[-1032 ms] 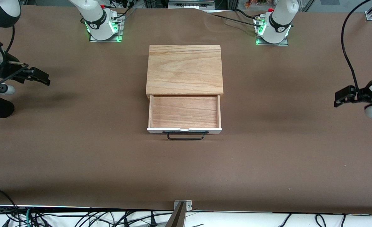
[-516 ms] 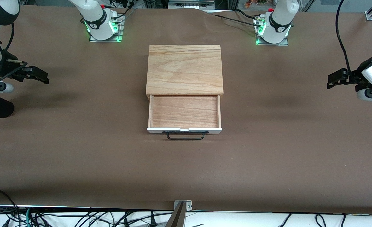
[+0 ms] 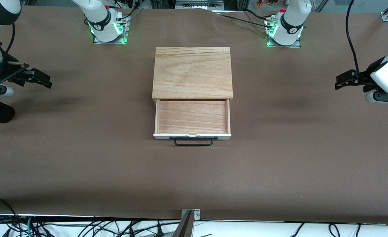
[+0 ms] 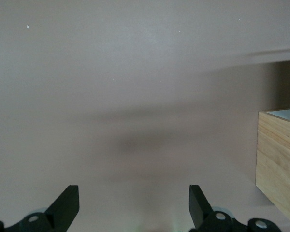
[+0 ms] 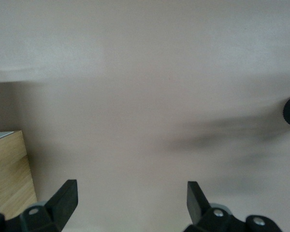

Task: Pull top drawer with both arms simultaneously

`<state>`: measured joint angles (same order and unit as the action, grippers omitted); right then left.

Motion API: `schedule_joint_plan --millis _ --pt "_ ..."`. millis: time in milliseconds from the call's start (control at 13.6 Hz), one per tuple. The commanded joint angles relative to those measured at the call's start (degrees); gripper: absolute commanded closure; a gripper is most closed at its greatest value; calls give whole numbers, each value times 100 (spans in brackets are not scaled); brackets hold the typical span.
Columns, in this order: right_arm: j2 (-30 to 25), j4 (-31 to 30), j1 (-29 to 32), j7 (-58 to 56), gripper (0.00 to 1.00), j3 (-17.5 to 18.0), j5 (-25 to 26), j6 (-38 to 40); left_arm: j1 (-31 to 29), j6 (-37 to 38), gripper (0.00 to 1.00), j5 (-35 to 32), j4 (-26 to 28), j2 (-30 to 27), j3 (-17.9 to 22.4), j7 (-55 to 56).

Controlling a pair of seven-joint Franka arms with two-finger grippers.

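Left arm moved since, edge-cropped.

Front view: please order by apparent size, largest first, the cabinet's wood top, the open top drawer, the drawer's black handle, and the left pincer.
1. Cabinet's wood top.
2. Top drawer, pulled open.
3. Black handle and left pincer look alike; the pincer hangs higher, closer to the camera, so I leave them unranked.

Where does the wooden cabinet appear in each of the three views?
Front view: the cabinet stands mid-table, with the top drawer pulled out toward the camera.
Left wrist view: only a wood corner of the cabinet shows at the picture's edge.
Right wrist view: a wood corner shows at the edge.
Shared landmark: the brown table.
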<state>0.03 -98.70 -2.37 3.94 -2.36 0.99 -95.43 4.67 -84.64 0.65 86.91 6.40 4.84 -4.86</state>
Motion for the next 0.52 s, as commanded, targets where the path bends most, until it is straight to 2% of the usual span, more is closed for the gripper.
schedule_joint_plan --millis 0,442 --pt "-65 -1 70 -16 0 60 -29 -1 -10 36 0 67 72 -86 -27 21" --pt "-47 -1 70 -271 0 60 -38 -45 -36 35 0 111 37 -33 -9 -6"
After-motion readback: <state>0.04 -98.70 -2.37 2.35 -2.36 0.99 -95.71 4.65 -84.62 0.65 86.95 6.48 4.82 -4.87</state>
